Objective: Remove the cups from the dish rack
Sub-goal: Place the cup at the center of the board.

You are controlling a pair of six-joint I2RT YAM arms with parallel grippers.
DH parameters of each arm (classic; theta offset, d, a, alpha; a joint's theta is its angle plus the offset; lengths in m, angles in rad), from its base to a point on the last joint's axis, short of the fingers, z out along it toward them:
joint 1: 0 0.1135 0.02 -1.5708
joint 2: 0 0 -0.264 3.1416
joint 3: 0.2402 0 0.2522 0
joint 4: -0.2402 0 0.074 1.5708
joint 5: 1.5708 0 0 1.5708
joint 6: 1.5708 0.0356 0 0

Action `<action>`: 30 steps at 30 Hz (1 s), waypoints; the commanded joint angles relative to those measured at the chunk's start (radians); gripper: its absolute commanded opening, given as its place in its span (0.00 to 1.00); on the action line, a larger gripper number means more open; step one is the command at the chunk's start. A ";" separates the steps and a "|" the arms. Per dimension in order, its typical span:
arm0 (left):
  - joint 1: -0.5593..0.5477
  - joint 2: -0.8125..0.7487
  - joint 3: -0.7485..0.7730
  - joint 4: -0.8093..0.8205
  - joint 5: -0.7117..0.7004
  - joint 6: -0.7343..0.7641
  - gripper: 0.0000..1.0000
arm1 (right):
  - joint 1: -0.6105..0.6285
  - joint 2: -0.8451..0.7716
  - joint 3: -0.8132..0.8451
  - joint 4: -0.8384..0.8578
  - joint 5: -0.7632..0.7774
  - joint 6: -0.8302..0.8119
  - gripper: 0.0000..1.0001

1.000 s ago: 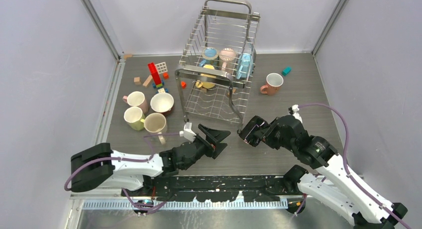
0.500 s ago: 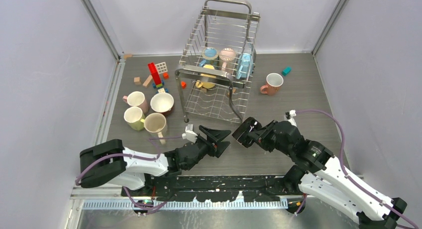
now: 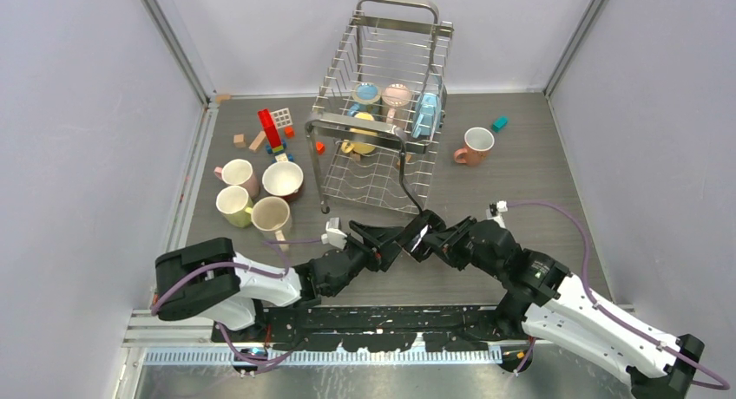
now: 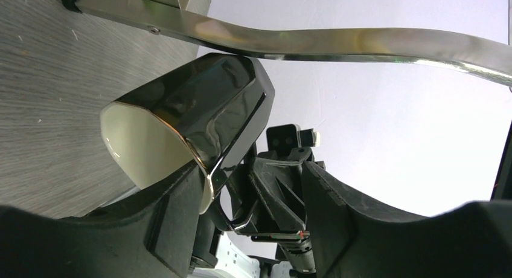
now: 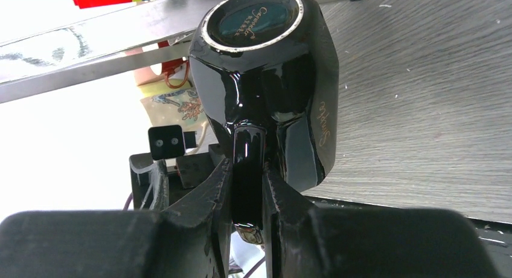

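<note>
- Progress: five cups (image 3: 282, 178) on the desk (image 3: 521, 173); I count about four in the dish rack (image 3: 351, 121).
- Right jaws clamp the handle of the black mug (image 5: 265, 78); left jaws apart around it.

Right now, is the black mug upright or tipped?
Tipped: right gripper holds black mug by its handle; base shows in right wrist view, white mouth sideways in left.

Glossy black mug (image 5: 268, 84), tilted, near rack (image 3: 330, 120)

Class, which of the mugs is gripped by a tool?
The black mug, its handle pinched in the right tool; all the others sit untouched on the table or in the dish rack.
</note>
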State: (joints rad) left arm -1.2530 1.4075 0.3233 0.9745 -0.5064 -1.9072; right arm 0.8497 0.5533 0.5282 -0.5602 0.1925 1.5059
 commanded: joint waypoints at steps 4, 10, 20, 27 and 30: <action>-0.005 0.038 -0.001 0.171 -0.046 -0.008 0.56 | 0.034 -0.031 -0.025 0.255 0.036 0.099 0.01; -0.006 0.015 0.001 0.188 -0.071 0.011 0.50 | 0.045 -0.041 -0.043 0.302 0.022 0.132 0.01; -0.005 -0.029 0.014 0.198 -0.078 0.064 0.40 | 0.060 -0.027 -0.054 0.387 -0.016 0.168 0.01; -0.005 -0.083 0.010 0.162 -0.090 0.099 0.13 | 0.074 -0.013 -0.057 0.408 -0.022 0.168 0.01; -0.005 -0.100 0.006 0.148 -0.085 0.113 0.03 | 0.080 -0.006 -0.057 0.411 -0.018 0.165 0.01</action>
State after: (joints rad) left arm -1.2560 1.3579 0.3191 1.0561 -0.5758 -1.8221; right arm 0.9146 0.5411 0.4500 -0.2886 0.1482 1.6924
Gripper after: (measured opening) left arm 0.108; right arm 0.252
